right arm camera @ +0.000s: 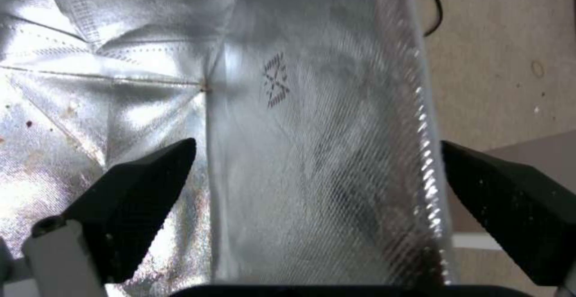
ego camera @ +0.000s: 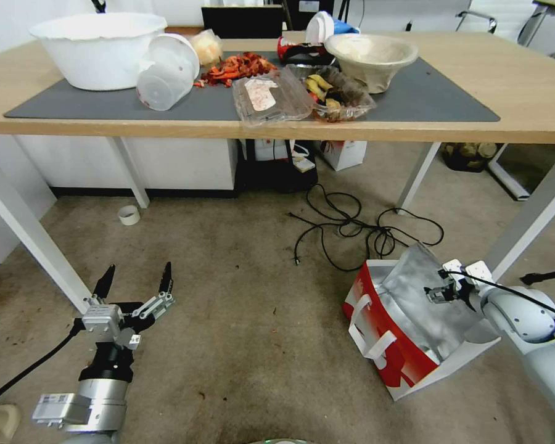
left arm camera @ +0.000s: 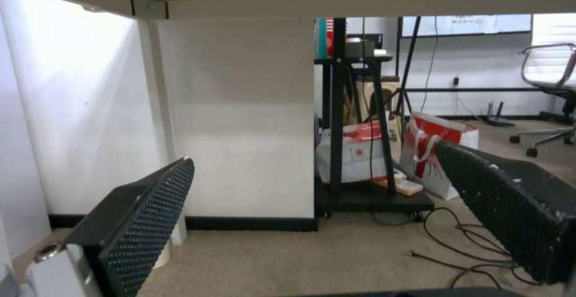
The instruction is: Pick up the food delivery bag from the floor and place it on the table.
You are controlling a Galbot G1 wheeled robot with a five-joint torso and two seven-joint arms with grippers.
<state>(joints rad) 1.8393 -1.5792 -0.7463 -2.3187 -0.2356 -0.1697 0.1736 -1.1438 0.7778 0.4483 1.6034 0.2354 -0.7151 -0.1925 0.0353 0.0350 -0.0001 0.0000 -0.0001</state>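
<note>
The food delivery bag [ego camera: 388, 333], red and white with white strap handles, stands tilted on the floor [ego camera: 246, 320] at the lower right, its foil-lined mouth open. My right gripper [ego camera: 441, 290] hovers at the bag's mouth. In the right wrist view it [right arm camera: 318, 171] is open, with the bag's foil wall [right arm camera: 312, 108] between its fingers and the bag's rim close to one finger. My left gripper [ego camera: 137, 277] is open and holds nothing, low over the floor at the lower left, in front of the table [ego camera: 524, 86]. The left wrist view shows it [left arm camera: 312, 175] open.
Bowls [ego camera: 98, 46], plastic containers and food scraps crowd the table's grey mat [ego camera: 444, 92]. Black cables [ego camera: 364, 228] lie just behind the bag. A white table leg [ego camera: 524, 222] stands close to its right. Another leg [ego camera: 37, 240], a tape roll [ego camera: 128, 214] and a black cart [ego camera: 277, 172] are under the table.
</note>
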